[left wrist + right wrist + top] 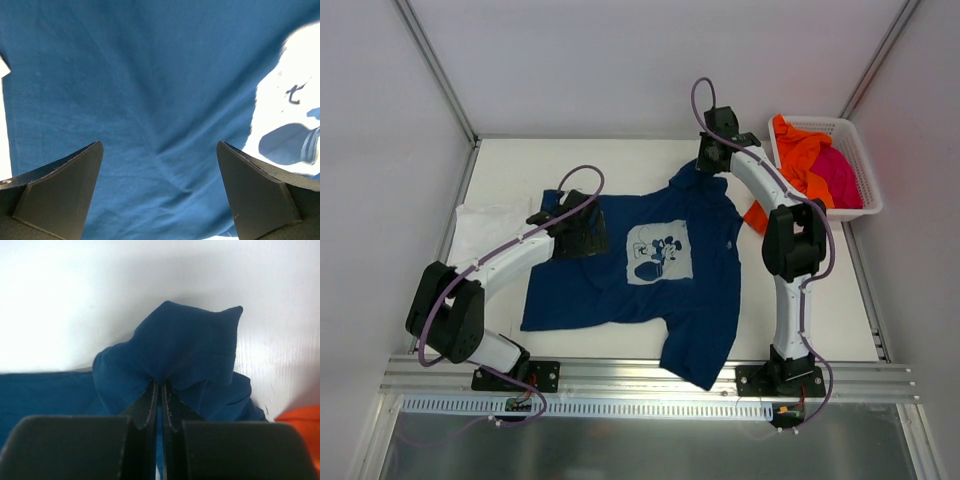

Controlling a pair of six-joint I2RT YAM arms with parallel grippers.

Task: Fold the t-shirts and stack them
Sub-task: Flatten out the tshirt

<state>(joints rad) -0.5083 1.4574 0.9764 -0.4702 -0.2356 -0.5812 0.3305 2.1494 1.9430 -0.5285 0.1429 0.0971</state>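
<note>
A navy blue t-shirt with a pale square chest print lies spread on the table. My left gripper hovers open over its left side, near the hem. In the left wrist view blue cloth fills the space under the wide-apart fingers of that gripper, with the print at the right. My right gripper is shut on the shirt's far edge, and a peak of navy cloth bunches up from the pinched gripper. A white t-shirt lies at the left.
A white lattice basket at the back right holds an orange t-shirt and a magenta t-shirt. Part of the orange cloth hangs out onto the table beside the right arm. White walls close in the left, right and back.
</note>
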